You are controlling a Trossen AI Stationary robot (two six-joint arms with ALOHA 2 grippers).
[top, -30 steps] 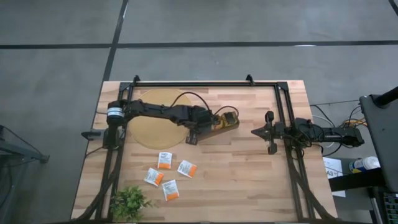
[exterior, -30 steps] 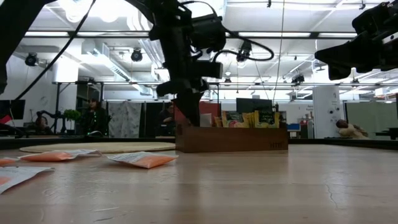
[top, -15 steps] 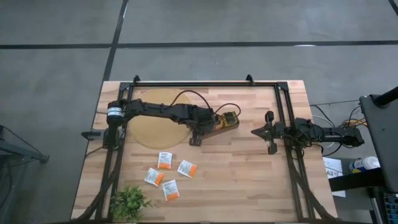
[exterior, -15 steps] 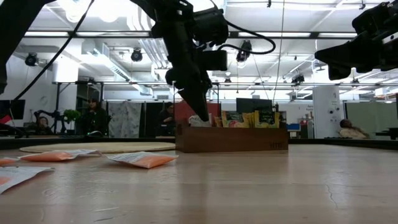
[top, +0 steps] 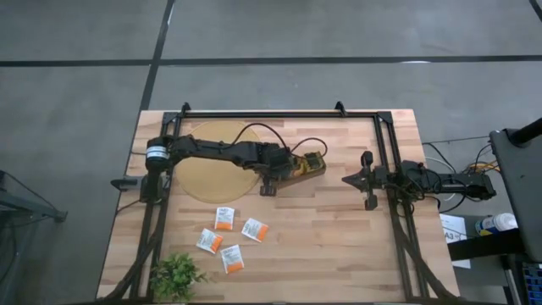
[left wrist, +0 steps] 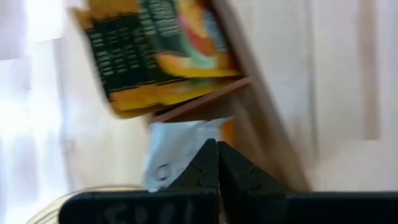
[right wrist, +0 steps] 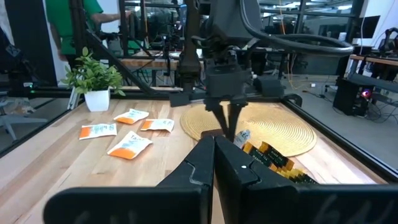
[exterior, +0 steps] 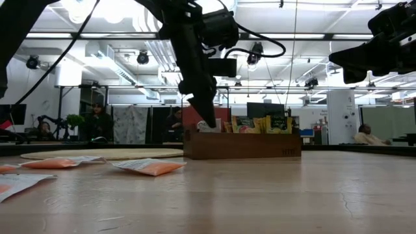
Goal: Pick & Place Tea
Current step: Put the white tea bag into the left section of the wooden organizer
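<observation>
Over the near end of the wooden tray (top: 298, 167), mid-table, the left gripper (top: 268, 188) is pointing down w/ its jaws closed tip to tip. A white sachet (left wrist: 176, 151) is sitting right at the fingertips in the left wrist view, at the tray's end compartment beside the packed dark green/yellow sachets (left wrist: 149, 56). Can't tell whether the fingers are actually pinching it or just touching it; in the low view the sachet (exterior: 209, 127) is poking up above the tray wall just under the tips.

Judging by this, the placing step is under way: one bag is going into the tray. Four orange/white sachets (top: 229, 240) are lying loose on the table (top: 339, 246) toward the front, near the small plant (top: 175, 275), well apart from the tray.

Right gripper (top: 348, 180) is waiting at the table's right side, fingers shut, holding nothing.

Next move prob. calls for opening the jaws if the bag is pinched, lifting clear w/o dragging it back out, then swinging toward the loose group, approaching one flat bag from above w/ the fingers spread. Thin flat packs are hard to nip off wood; an edge grab looks safest.
</observation>
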